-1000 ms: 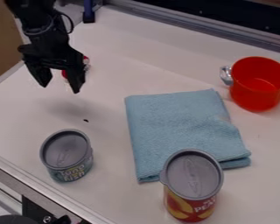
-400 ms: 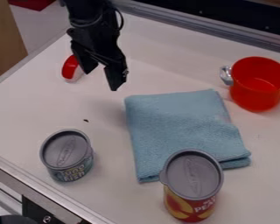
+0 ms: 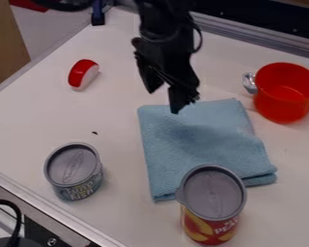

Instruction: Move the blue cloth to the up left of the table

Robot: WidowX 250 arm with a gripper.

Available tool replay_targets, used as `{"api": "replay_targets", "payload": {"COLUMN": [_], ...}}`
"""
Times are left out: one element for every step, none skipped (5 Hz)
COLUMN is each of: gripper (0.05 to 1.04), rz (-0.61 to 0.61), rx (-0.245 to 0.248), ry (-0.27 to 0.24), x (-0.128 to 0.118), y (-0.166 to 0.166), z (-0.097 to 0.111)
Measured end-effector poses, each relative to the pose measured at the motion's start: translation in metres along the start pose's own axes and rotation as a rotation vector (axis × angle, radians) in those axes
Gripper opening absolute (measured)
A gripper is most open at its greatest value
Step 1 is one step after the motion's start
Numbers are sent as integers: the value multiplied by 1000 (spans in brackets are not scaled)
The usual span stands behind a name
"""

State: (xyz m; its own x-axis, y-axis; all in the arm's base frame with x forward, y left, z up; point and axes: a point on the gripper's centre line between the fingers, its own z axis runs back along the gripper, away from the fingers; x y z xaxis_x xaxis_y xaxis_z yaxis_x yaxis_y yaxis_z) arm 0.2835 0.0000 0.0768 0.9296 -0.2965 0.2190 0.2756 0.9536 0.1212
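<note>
Black arm [image 3: 167, 46] has swung its parted jaws across to the blue cloth [image 3: 199, 149].

The white desk [image 3: 35, 116] has a metal rail [image 3: 260, 39] along its far edge, with 1 dark panel [image 3: 260, 18] behind. At the upper left, 1 tan board [image 3: 6, 48] adjoins a pale grey surface [image 3: 35, 31]. The light is soft.

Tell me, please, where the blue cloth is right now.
In the camera view, the blue cloth lies just right of centre, between the short can and the red pot, its top edge near the gripper.
</note>
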Motion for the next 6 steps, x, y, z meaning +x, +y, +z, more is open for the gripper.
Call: {"api": "replay_targets", "payload": {"gripper": [411, 185, 62, 53, 53, 52], "rz": [-46, -22, -30, -36, -56, -74], "rx": [-40, -73, -87, -130, -148, -135], "ry": [56, 44, 72, 69, 58, 45], "x": [2, 5, 1, -4, -7, -6], "y": [-17, -28, -35, -44, -43, -41], "z": [-12, -21, -35, -48, -59, -61]}}
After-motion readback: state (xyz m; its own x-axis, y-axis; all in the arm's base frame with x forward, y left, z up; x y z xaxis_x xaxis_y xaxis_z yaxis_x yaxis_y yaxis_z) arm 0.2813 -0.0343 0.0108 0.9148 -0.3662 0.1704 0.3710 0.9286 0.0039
